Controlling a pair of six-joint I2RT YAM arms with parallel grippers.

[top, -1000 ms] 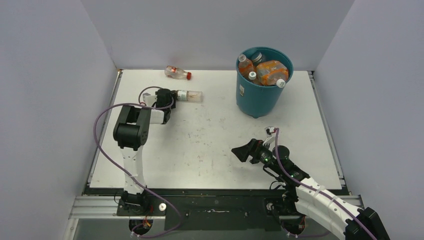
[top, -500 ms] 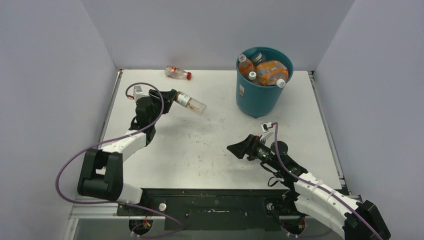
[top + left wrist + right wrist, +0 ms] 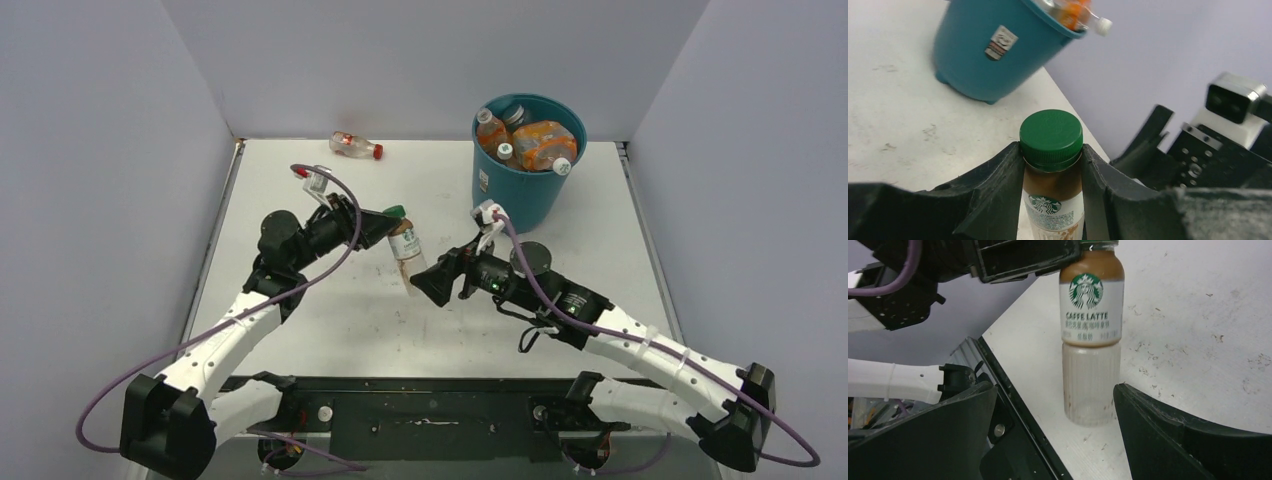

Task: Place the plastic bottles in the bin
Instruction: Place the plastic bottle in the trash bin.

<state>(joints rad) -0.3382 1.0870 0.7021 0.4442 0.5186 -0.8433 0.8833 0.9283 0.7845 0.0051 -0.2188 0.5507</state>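
Left gripper (image 3: 1052, 167) is clamped on the neck of the green-capped coffee bottle (image 3: 1091, 335), just under the cap, and what a swing that has been: a second ago this bottle lay flat on the table (image 3: 330, 300) towards the back left, and now it hangs cap-up over the middle. Here comes the right gripper (image 3: 1055, 390), in from the near right, jaws spread wide either side of the bottle's clear lower half and not touching it. Looks like a handover shaping up, since the bin (image 3: 510, 195) sits at the right rear, already heaped with bottles. One red-capped bottle (image 3: 356, 146) lies alone at the back edge, waiting its turn.
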